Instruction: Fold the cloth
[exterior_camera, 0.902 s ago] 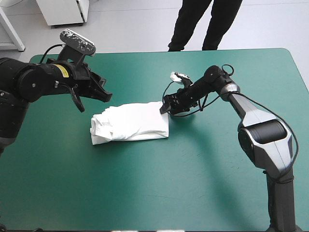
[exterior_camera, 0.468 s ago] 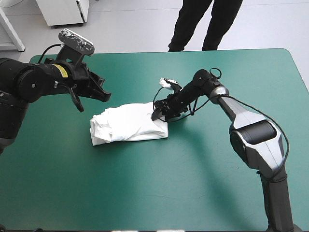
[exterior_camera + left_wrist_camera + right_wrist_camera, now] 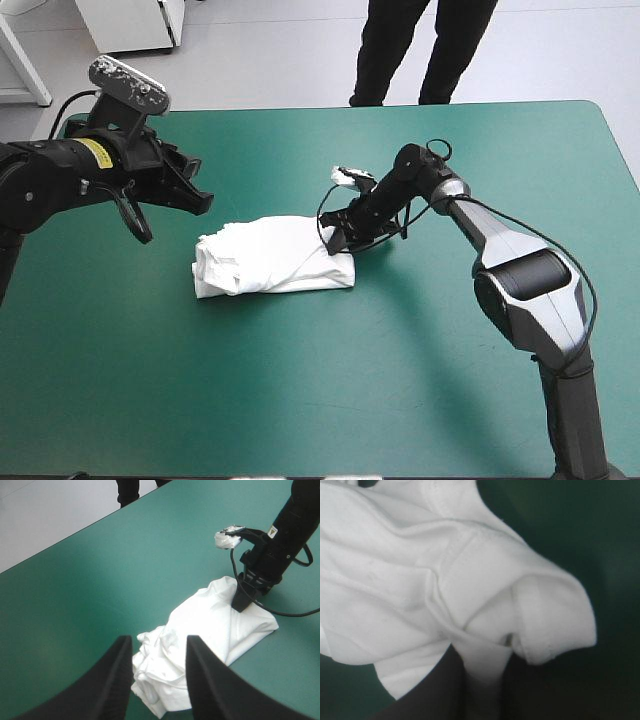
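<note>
While the right claw (image 3: 333,240) pinches the T-shirt's (image 3: 265,265) end, the left claw (image 3: 158,642) hangs open. It runs lengthwise between them.

I see the T-shirt (image 3: 270,255) as a white, roughly oblong folded bundle, lying flat. Its rumpled end, with loose layered folds, sits just ahead of and below my left gripper (image 3: 157,647), clear of the spread fingers. The far end is smoother. There, a hemmed fold is pinched between the nearly closed fingers of my right gripper (image 3: 333,238), at the middle of the bundle's end edge.
</note>
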### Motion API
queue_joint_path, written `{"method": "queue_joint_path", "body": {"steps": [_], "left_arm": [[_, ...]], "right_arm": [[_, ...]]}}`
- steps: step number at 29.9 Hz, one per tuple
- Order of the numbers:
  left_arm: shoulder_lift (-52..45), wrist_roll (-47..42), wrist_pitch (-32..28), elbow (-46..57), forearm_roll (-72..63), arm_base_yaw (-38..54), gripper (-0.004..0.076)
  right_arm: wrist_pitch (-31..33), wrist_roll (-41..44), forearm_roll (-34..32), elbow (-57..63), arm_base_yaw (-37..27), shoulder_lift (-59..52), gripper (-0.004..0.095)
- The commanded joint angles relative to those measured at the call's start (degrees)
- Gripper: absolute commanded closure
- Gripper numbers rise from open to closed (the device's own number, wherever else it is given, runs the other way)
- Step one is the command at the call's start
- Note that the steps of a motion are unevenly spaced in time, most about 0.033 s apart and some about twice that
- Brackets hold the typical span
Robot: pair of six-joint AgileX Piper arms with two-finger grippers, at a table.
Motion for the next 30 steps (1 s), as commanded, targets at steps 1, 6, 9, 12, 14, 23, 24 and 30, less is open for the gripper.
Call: {"method": "queue_joint_path", "body": {"steps": [1,6,9,12,14,23,24,30], "left_arm": [[-2.0,-0.6,1.5,-1.3,-0.7,-0.4,0.0454],[-2.3,-0.6,1.5,-1.3,-1.1,-0.4,0.0454],[-2.3,-0.6,1.5,-1.3,-2.0,-0.4,0.0454],[-2.3,-0.6,1.5,-1.3,-3.2,-0.4,0.0454],[-2.3,-0.6,1.5,-1.3,-3.2,-0.4,0.0454],[-2.3,-0.6,1.5,-1.3,-3.2,-0.4,0.0454],[-2.3,-0.6,1.5,-1.3,-3.2,-0.4,0.0454],[-2.5,-0.6,1.5,-1.3,-3.4,-0.4,0.0454]], "right_arm": [[2.5,0.9,-12.5,-0.4,-3.8,-4.5,0.0925],[2.4,2.3,-15.5,-0.3,-10.6,-8.9,0.0925],[2.4,2.7,-16.8,0.7,-15.3,-12.2,0.0925],[2.4,2.4,-19.5,4.5,-20.5,-15.9,0.0924],[2.4,2.2,-21.7,7.9,-24.4,-18.2,0.0924],[1.4,-0.8,-22.4,19.6,-41.7,-26.2,0.0924],[0.8,-0.8,-22.3,19.9,-43.4,-26.8,0.0924],[0.4,-2.3,-22.2,20.4,-49.0,-26.8,0.0924]]}}
